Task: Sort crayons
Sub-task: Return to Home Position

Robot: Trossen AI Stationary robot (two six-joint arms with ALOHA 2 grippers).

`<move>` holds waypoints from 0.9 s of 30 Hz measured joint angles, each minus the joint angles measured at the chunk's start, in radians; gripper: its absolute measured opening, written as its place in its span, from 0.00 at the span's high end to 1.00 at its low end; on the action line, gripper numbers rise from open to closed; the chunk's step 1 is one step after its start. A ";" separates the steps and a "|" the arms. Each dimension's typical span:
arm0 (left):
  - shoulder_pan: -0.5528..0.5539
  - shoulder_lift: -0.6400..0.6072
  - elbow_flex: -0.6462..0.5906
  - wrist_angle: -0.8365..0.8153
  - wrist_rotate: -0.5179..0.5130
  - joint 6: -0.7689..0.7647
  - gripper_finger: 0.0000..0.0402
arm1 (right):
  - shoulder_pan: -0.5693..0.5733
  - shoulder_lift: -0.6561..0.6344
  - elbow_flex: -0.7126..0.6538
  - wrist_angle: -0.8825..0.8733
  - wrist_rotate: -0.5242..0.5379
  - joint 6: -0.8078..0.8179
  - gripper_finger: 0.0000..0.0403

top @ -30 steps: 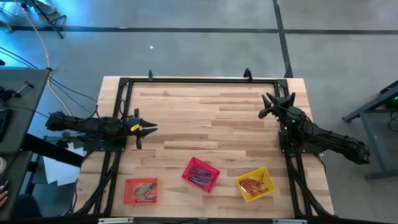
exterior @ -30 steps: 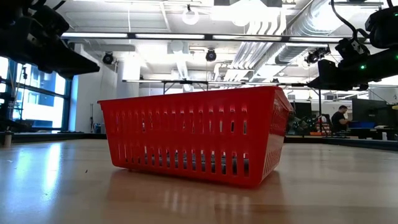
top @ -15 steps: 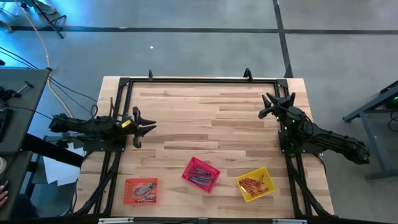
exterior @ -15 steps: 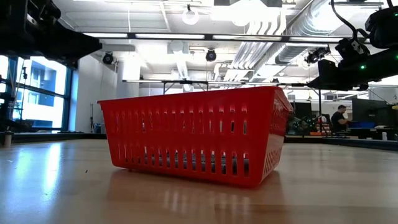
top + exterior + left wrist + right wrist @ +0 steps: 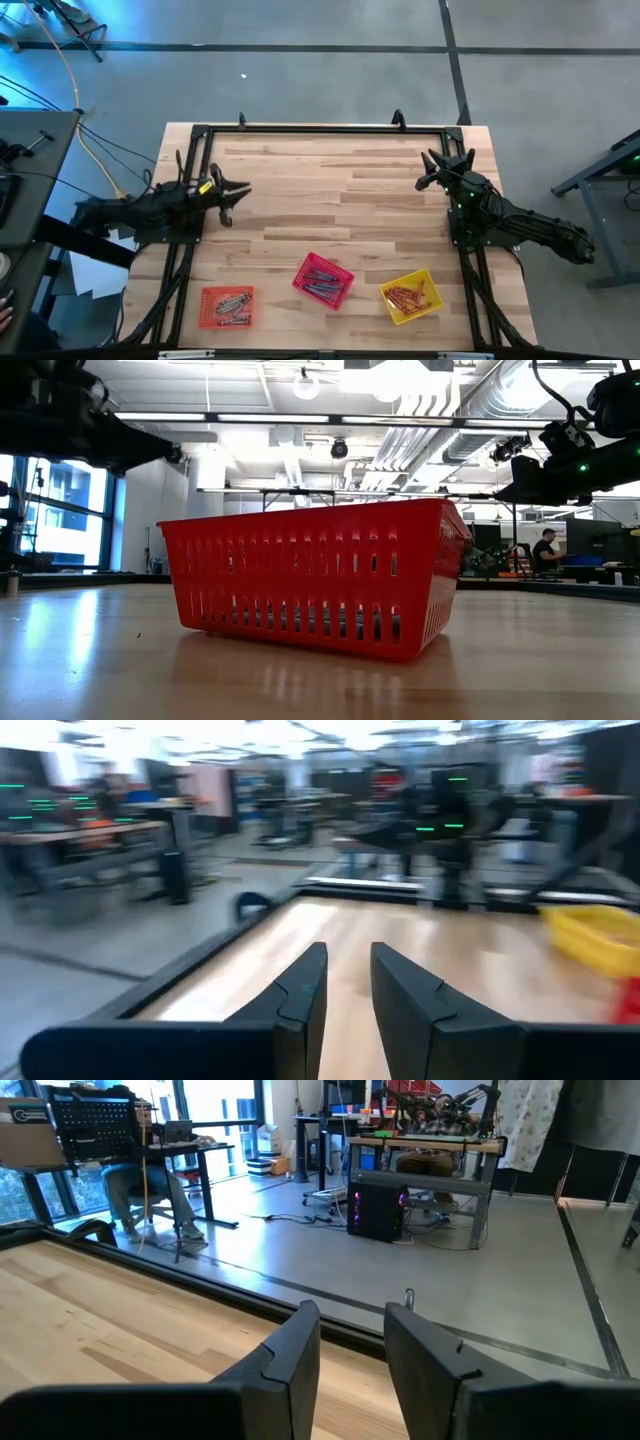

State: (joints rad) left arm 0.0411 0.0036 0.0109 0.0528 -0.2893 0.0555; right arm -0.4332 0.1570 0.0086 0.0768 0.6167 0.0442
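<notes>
Crayons (image 5: 408,296) lie in the three baskets (image 5: 305,267), lower frame; sorting looks done. Left gripper (image 5: 228,193), middle left, and right gripper (image 5: 437,166), upper right: fingers slightly parted, empty. Homing step; next, arms just tuck back clear.

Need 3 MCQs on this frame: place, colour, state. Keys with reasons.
1. Which basket is mid-row? A) orange B) yellow C) red
2. The crayons in the yellow basket are: A) orange B) grey C) blue
3. The left claw and right claw are: A) shut on crayons B) open, empty C) gripping baskets

Key: 1 C, the red basket lies between the other two. 2 A, orange sticks fill it. 3 B, each claw's fingers stand apart with nothing between.
</notes>
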 joint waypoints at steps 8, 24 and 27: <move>0.306 0.000 0.000 0.000 -0.001 0.000 0.83 | 0.000 0.000 0.000 0.000 0.000 0.000 0.73; 0.555 0.002 0.000 0.002 -0.009 0.000 0.83 | 0.000 0.000 0.000 0.000 0.000 0.000 0.73; 0.555 0.002 0.000 0.002 -0.009 0.000 0.83 | 0.000 0.000 0.000 0.000 0.000 0.000 0.73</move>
State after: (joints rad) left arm 0.5957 0.0059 0.0113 0.0547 -0.2981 0.0554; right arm -0.4334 0.1570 0.0086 0.0769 0.6165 0.0442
